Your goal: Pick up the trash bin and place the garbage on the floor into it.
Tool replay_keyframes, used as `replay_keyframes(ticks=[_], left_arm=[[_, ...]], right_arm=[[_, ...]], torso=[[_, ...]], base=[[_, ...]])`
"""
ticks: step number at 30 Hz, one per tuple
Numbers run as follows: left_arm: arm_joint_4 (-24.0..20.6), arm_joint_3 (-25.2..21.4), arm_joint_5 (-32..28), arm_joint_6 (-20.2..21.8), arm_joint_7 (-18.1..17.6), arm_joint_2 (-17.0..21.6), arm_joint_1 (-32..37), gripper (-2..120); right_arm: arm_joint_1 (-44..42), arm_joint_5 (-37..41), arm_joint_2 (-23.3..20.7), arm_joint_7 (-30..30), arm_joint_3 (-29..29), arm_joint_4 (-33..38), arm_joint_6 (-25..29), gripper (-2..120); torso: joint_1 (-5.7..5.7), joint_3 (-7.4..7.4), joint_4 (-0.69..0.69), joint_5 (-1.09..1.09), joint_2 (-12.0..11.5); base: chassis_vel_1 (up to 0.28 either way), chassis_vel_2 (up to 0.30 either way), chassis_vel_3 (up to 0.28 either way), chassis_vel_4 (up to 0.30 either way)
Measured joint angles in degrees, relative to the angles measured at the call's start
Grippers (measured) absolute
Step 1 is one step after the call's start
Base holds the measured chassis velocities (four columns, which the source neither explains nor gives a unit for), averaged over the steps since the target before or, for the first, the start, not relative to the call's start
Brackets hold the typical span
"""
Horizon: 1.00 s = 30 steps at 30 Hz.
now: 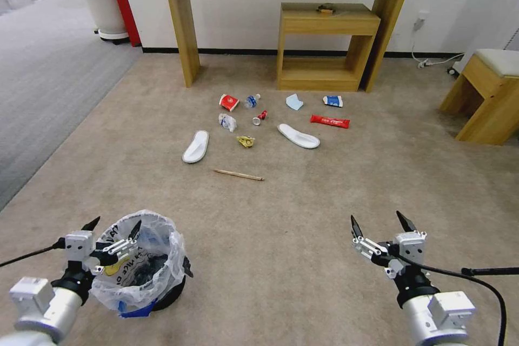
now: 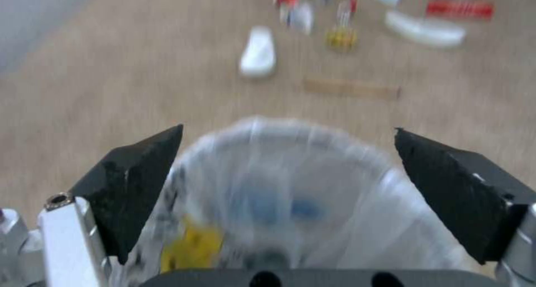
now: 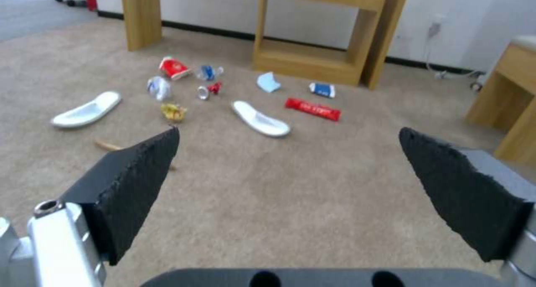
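Note:
The black trash bin (image 1: 143,265) with its crinkled white liner stands on the beige floor (image 1: 281,238) at my near left. My left gripper (image 1: 114,227) is open, its fingers above the bin's left side; the left wrist view shows the bin (image 2: 290,186) between them. My right gripper (image 1: 378,223) hangs open and empty above bare carpet at the near right. The garbage lies ahead: two white slippers (image 1: 195,146) (image 1: 298,135), a wooden stick (image 1: 238,174), red cup (image 1: 228,102), bottle (image 1: 251,100), red can (image 1: 260,117), yellow wrapper (image 1: 246,141), red wrapper (image 1: 330,121), blue wrapper (image 1: 333,101) and mask (image 1: 294,101).
A tall wooden console (image 1: 184,27) and a low shelf unit (image 1: 324,48) stand against the far wall behind the litter. A wooden stool (image 1: 486,92) is at the right. Grey ribbed carpet (image 1: 48,81) and a white plant pot (image 1: 105,8) are at the far left.

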Motion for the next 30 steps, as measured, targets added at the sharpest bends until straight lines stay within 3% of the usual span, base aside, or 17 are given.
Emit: replay_keyframes(ticks=[1, 5, 6, 9, 11, 13, 21, 30], left_arm=[[0.00, 0.00, 0.00, 0.00, 0.00, 0.00, 0.00, 100], [7.33, 0.17, -6.54, 9.36, -1.26, 7.80, -5.01, 100], [7.33, 0.17, -6.54, 9.36, -1.26, 7.80, -5.01, 100], [12.64, 0.90, -9.72, 14.71, -0.74, 13.95, -7.73, 100], [13.48, 1.09, -9.74, 15.01, -0.48, 14.68, -8.11, 100], [17.91, 2.08, -10.09, 16.38, 0.79, 17.09, -9.94, 100], [22.77, 4.43, -10.94, 20.85, 3.26, 17.92, -13.03, 100], [24.46, 5.09, -9.84, 22.08, 6.15, 17.59, -14.11, 100]], right_arm=[[0.00, 0.00, 0.00, 0.00, 0.00, 0.00, 0.00, 100], [0.03, -0.89, 0.06, -0.06, 0.10, -0.98, -0.01, 100], [0.03, -0.89, 0.06, -0.06, 0.10, -0.98, -0.01, 100], [0.13, -1.38, 0.13, -0.60, -0.14, -1.73, 0.04, 100], [0.18, -1.48, 0.14, -0.63, -0.17, -1.91, 0.05, 100], [0.37, -1.80, 0.22, -0.64, -0.23, -2.73, 0.10, 100], [0.13, -1.54, 0.31, -0.59, -0.19, -4.52, 0.14, 100], [0.35, -1.37, 0.50, -0.26, -0.79, -5.10, 0.19, 100]], torso=[[0.00, 0.00, 0.00, 0.00, 0.00], [0.00, 0.00, -0.02, 0.00, 0.00], [0.00, 0.00, -0.02, 0.00, 0.00], [0.00, 0.01, -0.01, 0.03, 0.00], [0.00, 0.00, -0.01, 0.02, 0.00], [0.00, 0.01, -0.01, 0.02, 0.00], [0.00, 0.00, -0.01, 0.02, 0.00], [0.00, 0.00, 0.00, 0.03, 0.00]], base=[[0.000, 0.000, 0.000, 0.000], [0.000, 0.000, 0.000, 0.000], [0.000, 0.000, 0.000, 0.000], [0.000, 0.000, 0.000, 0.000], [0.000, 0.000, 0.000, 0.000], [0.000, 0.000, 0.000, 0.000], [0.000, 0.000, 0.000, 0.000], [0.000, 0.000, 0.000, 0.000]])
